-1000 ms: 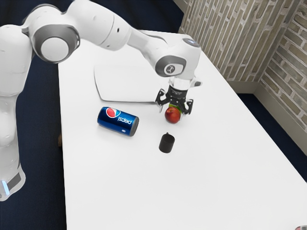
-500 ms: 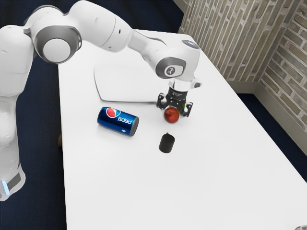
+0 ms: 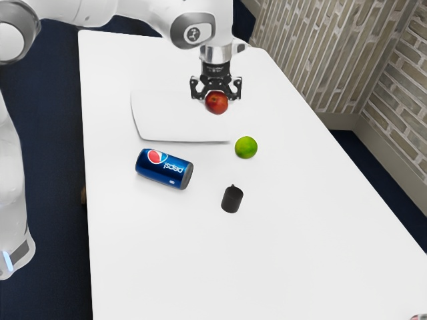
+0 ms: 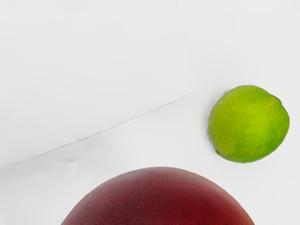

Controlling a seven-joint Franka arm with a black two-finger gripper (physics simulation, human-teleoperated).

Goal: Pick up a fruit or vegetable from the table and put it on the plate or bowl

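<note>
The black two-finger gripper (image 3: 216, 99) is clamped on one round red apple (image 3: 216, 103) over one flat white plate's (image 3: 163, 115) edge, with one green lime (image 3: 246, 147), one blue soda can (image 3: 164, 168) and one small black cylinder (image 3: 232, 199) lying on the white table (image 3: 300, 253).

Arm (image 3: 120, 10): white links enter from the exterior view's upper left and extend toward its right. The base column stands at that view's left edge. Wrist (image 3: 193, 30): bent so the hand points straight down. Tool (image 3: 216, 98): black, two fingers vertical and spread part-way, each bearing on one side of a red fruit (image 3: 216, 104) gripped between them.
</note>
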